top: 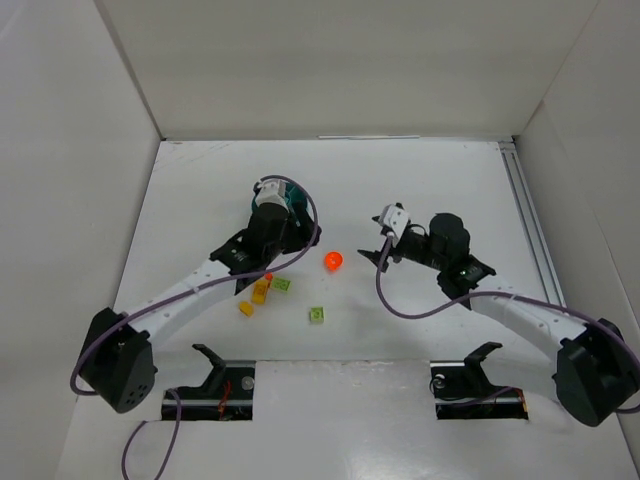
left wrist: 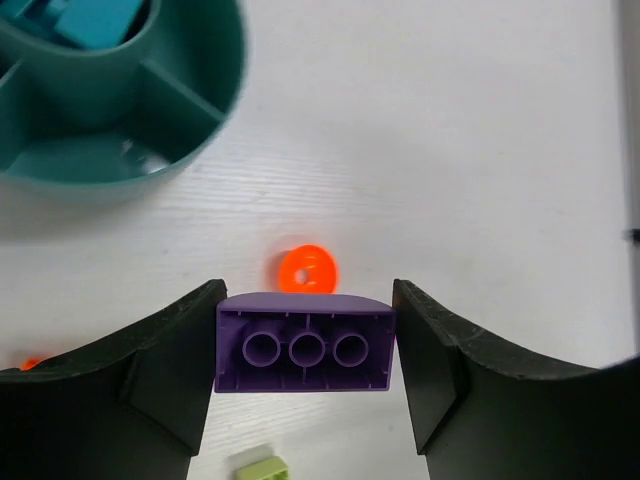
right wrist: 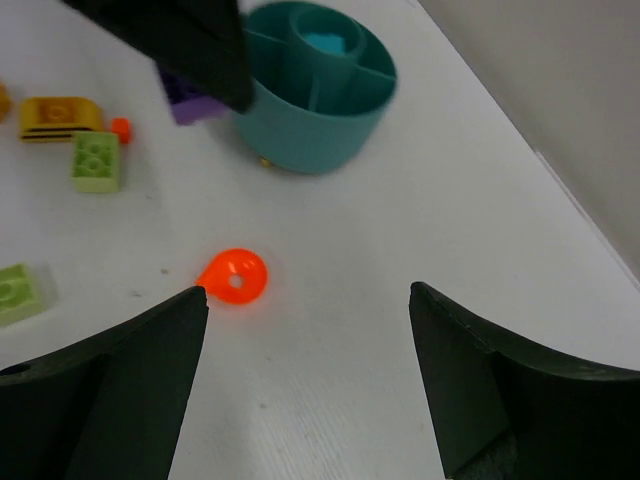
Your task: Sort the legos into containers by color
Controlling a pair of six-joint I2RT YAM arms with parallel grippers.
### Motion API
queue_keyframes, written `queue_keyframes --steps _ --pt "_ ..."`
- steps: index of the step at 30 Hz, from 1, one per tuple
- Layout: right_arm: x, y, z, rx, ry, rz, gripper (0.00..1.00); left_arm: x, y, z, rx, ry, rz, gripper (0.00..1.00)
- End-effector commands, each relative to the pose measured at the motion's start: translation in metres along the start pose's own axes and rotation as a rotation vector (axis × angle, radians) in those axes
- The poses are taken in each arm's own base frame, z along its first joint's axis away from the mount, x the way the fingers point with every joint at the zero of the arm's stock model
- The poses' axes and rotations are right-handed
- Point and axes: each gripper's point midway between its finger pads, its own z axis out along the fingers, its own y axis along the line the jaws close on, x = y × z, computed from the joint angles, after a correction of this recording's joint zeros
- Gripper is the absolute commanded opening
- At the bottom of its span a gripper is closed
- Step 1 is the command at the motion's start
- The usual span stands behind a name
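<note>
Purple brick (left wrist: 303, 345) sits clamped in our left gripper (left wrist: 307, 325), near the teal dish (left wrist: 150, 150). Our right gripper (right wrist: 308, 292) hangs spread wide and empty beside the round orange piece (right wrist: 234, 277).

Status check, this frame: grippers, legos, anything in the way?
Left gripper shut on purple brick, beside teal dish. Right gripper open, empty, near orange-red piece. Yellow brick, lime bricks unsorted. Path to dish looks clear.
</note>
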Motion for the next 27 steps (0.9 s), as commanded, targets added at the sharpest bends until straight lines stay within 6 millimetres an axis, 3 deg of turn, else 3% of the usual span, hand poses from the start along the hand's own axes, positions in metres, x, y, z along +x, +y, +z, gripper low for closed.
queue_keyframes --steps 1,4,5,7,16,21,27 --pt "-0.062 0.05 0.007 -0.28 -0.258 -0.187 0.86 -0.025 -0.046 -0.023 0.229 -0.043 0.038 0.44" --pt "-0.085 0.066 0.017 -0.334 -0.313 -0.259 0.85 -0.027 -0.067 -0.039 0.346 -0.034 0.05 0.44" --pt "-0.101 0.074 0.019 -0.346 -0.347 -0.283 0.85 -0.033 -0.073 -0.046 0.379 -0.051 0.049 0.44" --pt "-0.105 0.08 0.029 -0.348 -0.341 -0.292 0.85 -0.04 -0.079 -0.056 0.414 -0.074 0.048 0.44" --pt "-0.124 0.066 0.049 -0.27 -0.372 -0.301 0.85 -0.046 -0.094 -0.087 0.527 -0.101 0.055 0.45" --pt "-0.133 0.058 0.042 -0.215 -0.391 -0.284 0.85 -0.047 -0.085 -0.089 0.496 -0.12 0.048 0.45" --pt "-0.144 0.062 0.039 -0.237 -0.442 -0.294 0.84 -0.047 -0.091 -0.098 0.542 -0.125 0.054 0.45"
